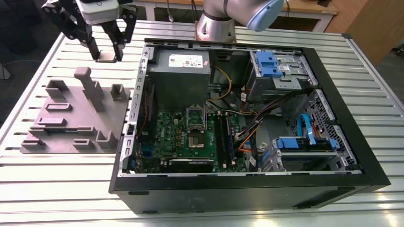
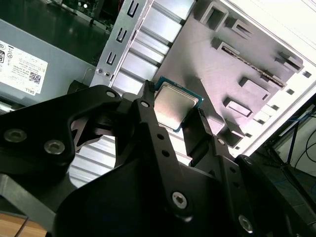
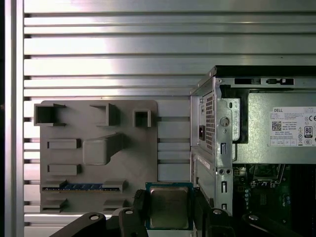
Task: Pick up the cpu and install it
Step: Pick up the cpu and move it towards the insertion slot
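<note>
The cpu [image 3: 169, 207] is being held between the two black fingers [image 2: 150, 123] of the gripper [image 2: 176, 111]. The fingers are pressing on its opposite edges, so the claw is open only as wide as the chip. The chip is sitting over the slatted metal table [image 1: 50, 189], near the grey holder plate [image 1: 69, 118] and beside the open computer case [image 1: 252, 189], well apart from the motherboard [image 1: 183, 127].
</note>
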Tool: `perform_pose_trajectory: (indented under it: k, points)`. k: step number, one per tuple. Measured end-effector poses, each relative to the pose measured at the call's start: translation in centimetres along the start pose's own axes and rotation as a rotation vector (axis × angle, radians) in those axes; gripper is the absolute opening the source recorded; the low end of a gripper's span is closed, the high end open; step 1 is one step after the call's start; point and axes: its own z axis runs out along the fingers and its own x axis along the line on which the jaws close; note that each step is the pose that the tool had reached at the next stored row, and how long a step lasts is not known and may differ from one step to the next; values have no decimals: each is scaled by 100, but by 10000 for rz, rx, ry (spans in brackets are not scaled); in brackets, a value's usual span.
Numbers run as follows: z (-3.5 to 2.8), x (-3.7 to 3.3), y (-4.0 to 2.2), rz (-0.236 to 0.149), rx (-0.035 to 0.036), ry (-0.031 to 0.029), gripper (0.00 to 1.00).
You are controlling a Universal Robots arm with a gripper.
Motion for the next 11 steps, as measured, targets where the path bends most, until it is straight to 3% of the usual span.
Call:
perform_pose_trajectory:
  k: [11]
  points:
    - [-1,-48,1,0,0,0,47]
